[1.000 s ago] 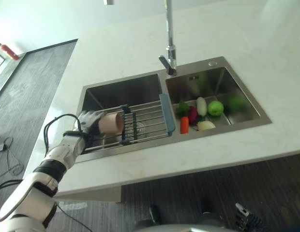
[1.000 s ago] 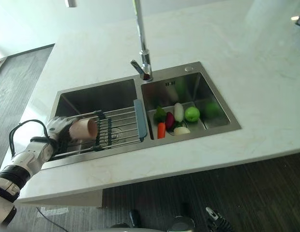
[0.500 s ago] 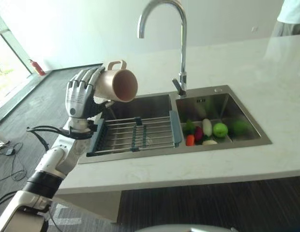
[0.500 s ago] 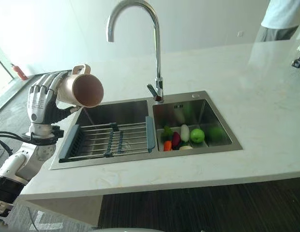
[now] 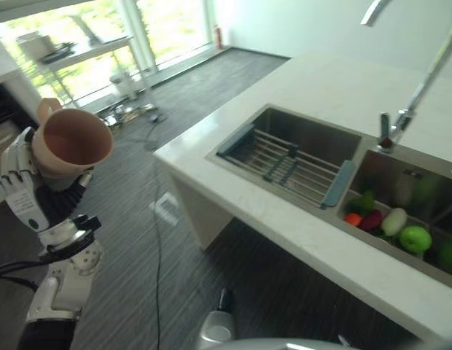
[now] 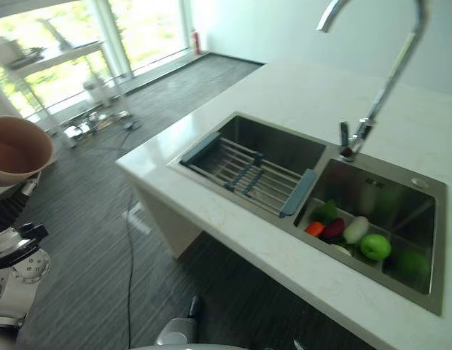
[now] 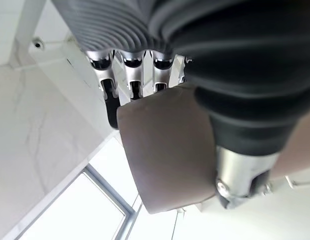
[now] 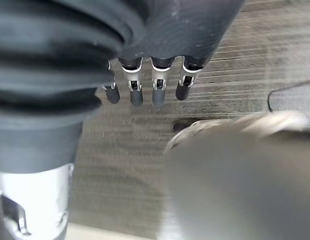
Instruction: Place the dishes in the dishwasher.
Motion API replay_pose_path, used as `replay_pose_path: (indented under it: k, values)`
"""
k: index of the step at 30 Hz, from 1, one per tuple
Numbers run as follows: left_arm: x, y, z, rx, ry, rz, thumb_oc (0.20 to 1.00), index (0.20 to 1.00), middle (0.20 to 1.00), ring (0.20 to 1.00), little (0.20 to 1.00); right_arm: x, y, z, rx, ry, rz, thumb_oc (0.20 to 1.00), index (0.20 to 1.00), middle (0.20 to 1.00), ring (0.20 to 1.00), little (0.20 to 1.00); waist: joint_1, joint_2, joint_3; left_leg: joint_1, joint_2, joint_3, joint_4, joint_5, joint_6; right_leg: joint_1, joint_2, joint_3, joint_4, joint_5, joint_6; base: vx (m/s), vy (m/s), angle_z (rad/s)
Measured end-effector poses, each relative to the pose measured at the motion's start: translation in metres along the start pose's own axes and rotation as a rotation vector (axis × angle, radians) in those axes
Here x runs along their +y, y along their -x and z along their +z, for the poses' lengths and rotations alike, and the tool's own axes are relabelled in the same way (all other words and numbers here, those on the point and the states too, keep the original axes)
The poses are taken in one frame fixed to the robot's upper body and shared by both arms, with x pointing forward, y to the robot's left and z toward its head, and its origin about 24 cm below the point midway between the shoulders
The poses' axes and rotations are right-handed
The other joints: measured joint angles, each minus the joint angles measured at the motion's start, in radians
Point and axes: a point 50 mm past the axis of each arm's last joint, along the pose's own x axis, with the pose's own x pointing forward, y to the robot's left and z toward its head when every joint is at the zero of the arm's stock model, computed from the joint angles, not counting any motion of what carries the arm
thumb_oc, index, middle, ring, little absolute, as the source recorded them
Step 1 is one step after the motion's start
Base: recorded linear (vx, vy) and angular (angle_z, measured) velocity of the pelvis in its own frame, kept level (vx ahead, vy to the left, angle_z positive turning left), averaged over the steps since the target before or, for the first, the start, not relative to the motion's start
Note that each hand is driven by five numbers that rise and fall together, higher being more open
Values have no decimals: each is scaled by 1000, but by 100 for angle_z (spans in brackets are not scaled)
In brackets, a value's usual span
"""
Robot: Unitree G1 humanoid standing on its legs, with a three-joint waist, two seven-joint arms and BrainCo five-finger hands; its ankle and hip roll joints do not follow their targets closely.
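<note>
My left hand (image 5: 20, 184) is raised at the far left, over the dark floor and well away from the counter. It is shut on a beige mug (image 5: 71, 143), which lies tilted with its mouth toward me and its handle at the upper left. In the left wrist view the fingers (image 7: 111, 97) curl round the mug (image 7: 165, 155). My right hand (image 8: 154, 82) hangs over the floor, fingers relaxed and holding nothing.
A white counter (image 5: 211, 182) runs diagonally at the right with a double sink. A wire drying rack (image 5: 284, 160) spans the left basin, and vegetables and a green apple (image 5: 415, 238) lie in the right one. The tap (image 5: 401, 109) rises behind. Windows and a shelf stand far left.
The view has swung left. My left hand has carried the mug from above the sink's left end out over the floor beside the counter.
</note>
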Motion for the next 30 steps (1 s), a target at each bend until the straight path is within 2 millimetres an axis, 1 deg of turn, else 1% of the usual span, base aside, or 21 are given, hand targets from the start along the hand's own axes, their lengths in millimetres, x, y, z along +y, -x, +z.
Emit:
replay_pose_path:
  k: [1, 2, 3, 4, 5, 6, 7, 8, 9, 10, 11, 13, 14, 17, 19, 20, 21, 23, 24, 28, 30]
  values:
    - [-8, 16, 8, 58, 105, 6, 200, 200, 200, 200, 200, 3, -1, 11, -34, 3, 9, 1000, 1000, 1000, 1000, 1000, -42, -24, 17, 25, -32, 49, 227, -125, 50, 17, -35, -82, -67, 56, 18, -332, -103, 208]
    - [-16, 30, 15, 109, 187, -6, 200, 200, 200, 200, 200, 5, -1, 10, -30, -5, 18, 1000, 1000, 1000, 1000, 1000, -66, -11, 19, 122, -37, 107, 301, -230, 91, 0, -39, -138, -95, 81, 26, -443, -66, 223]
    - [-26, 32, 23, 116, 251, -28, 200, 200, 200, 200, 200, 10, -1, 3, -22, -22, 34, 1000, 1000, 1000, 1000, 1000, -80, -9, 36, 236, -34, 172, 257, -239, 104, -34, -74, -166, -41, 84, 28, -486, 40, 212]
    - [-42, 34, 35, 125, 324, -46, 200, 200, 200, 200, 200, 4, 4, -3, -23, -46, 20, 1000, 1000, 1000, 1000, 1000, -103, 8, 44, 266, -17, 182, 223, -201, 106, -66, -125, -182, 86, 44, 37, -473, 147, 314]
    - [-64, 24, 56, 78, 420, -74, 200, 200, 200, 200, 200, 2, 7, -16, -12, -125, 10, 1000, 1000, 1000, 1000, 1000, -147, 24, 63, 251, -32, 201, 132, -195, 98, -106, -183, -256, 290, -80, 123, -401, 331, 492]
    - [-44, -4, 63, -82, 449, -12, 200, 200, 200, 200, 200, 10, 3, -12, -30, -162, 4, 1000, 1000, 1000, 1000, 1000, -158, -6, 44, 266, -108, 150, -85, -191, 59, -168, -134, -274, 271, -100, 39, -444, 430, 432]
    - [-38, -2, 56, -59, 438, -3, 200, 200, 200, 200, 200, 4, 3, 4, -80, -168, -5, 1000, 1000, 1000, 1000, 1000, -145, 35, 45, 267, -108, 144, -95, -241, 104, -188, -130, -262, 275, -78, 28, -442, 388, 269]
    - [-29, 0, 44, -22, 399, 24, 200, 200, 200, 200, 200, 1, 3, 27, -170, -222, -18, 1000, 1000, 1000, 1000, 1000, -144, 57, 48, 268, -146, 168, -123, -280, 164, -224, -164, -270, 342, -68, 37, -322, 237, 15]
    - [-23, 4, 35, -2, 371, 7, 200, 200, 200, 200, 200, -2, 5, 38, -245, -273, -36, 1000, 1000, 1000, 1000, 1000, -143, 66, 48, 311, -204, 130, -220, -244, 240, -252, -208, -267, 409, -59, 81, -189, 116, 10]
    - [-20, 10, 38, -10, 388, -25, 200, 200, 200, 200, 200, 0, 3, 35, -222, -255, -42, 1000, 1000, 1000, 1000, 1000, -143, 74, 39, 334, -202, 134, -261, -224, 261, -235, -203, -278, 377, -22, 161, -194, 124, 12]
    - [-18, 6, 45, -70, 422, -47, 200, 200, 200, 200, 200, 8, 0, 28, -188, -233, -30, 1000, 1000, 1000, 1000, 1000, -136, 74, 36, 310, -194, 153, -249, -205, 265, -244, -202, -264, 366, -24, 243, -193, 114, 17]
    - [-18, 5, 46, -87, 427, -72, 200, 200, 200, 200, 200, 16, -2, 18, -163, -241, -10, 1000, 1000, 1000, 1000, 1000, -140, 42, 25, 277, -203, 149, -236, -191, 274, -246, -210, -257, 364, -18, 275, -167, 52, 18]
    - [-19, 6, 46, -89, 426, -90, 200, 200, 200, 200, 200, 19, -3, 13, -152, -249, -7, 1000, 1000, 1000, 1000, 1000, -146, 34, 19, 263, -204, 149, -223, -175, 277, -239, -210, -221, 364, -15, 279, -210, 3, 23]
    - [-30, 5, 49, -88, 448, -142, 200, 200, 200, 200, 200, 18, -3, 4, -133, -260, -7, 1000, 1000, 1000, 1000, 1000, -183, 39, 15, 221, -213, 73, -185, -156, 300, -231, -202, 65, 376, -16, 279, -127, -52, 64]
    - [-49, 9, 62, -102, 498, -205, 200, 200, 200, 200, 200, 14, -3, -4, -109, -272, -31, 1000, 1000, 1000, 1000, 1000, -217, 53, 8, 218, -224, -28, -184, -139, 315, -166, -158, 312, 355, -37, 311, -54, -128, 133]
    - [-54, 10, 71, -120, 528, -225, 200, 200, 200, 200, 200, 15, -3, -4, -113, -274, -28, 1000, 1000, 1000, 1000, 1000, -219, 56, 5, 217, -232, -65, -185, -134, 313, -138, -145, 368, 327, -52, 326, -29, -137, 121]
    - [-59, 10, 80, -135, 557, -240, 200, 200, 200, 200, 200, 16, -3, -5, -120, -270, -28, 1000, 1000, 1000, 1000, 1000, -224, 60, -1, 217, -231, -85, -186, -134, 304, -101, -136, 384, 262, -64, 333, -33, -121, 93]
    - [-58, 10, 80, -145, 541, -251, 200, 200, 200, 200, 200, 23, -5, 2, -137, -251, -6, 1000, 1000, 1000, 1000, 1000, -215, 57, -35, 213, -232, -90, -196, -132, 298, -66, -138, 303, 139, -49, 343, -51, -90, 27]
    - [-51, 8, 73, -139, 506, -240, 200, 200, 200, 200, 200, 25, -6, 5, -140, -227, 5, 1000, 1000, 1000, 1000, 1000, -214, 52, -56, 215, -235, -83, -205, -131, 297, -63, -146, 273, 99, -12, 342, -39, -101, -20]
    - [-46, 16, 67, -119, 474, -288, 200, 200, 200, 200, 200, 24, -5, -4, -107, -200, 45, 1000, 1000, 1000, 1000, 1000, -211, 61, -105, 229, -193, -113, -245, -107, 255, 29, -96, 207, -56, 84, 304, -24, -123, 11]
    - [-46, 21, 65, -110, 461, -325, 200, 200, 200, 200, 200, 23, -4, -8, -70, -172, 91, 1000, 1000, 1000, 1000, 1000, -198, 60, -107, 245, -167, -121, -253, -97, 239, 76, -61, 192, -128, 120, 263, -1, -89, 14]
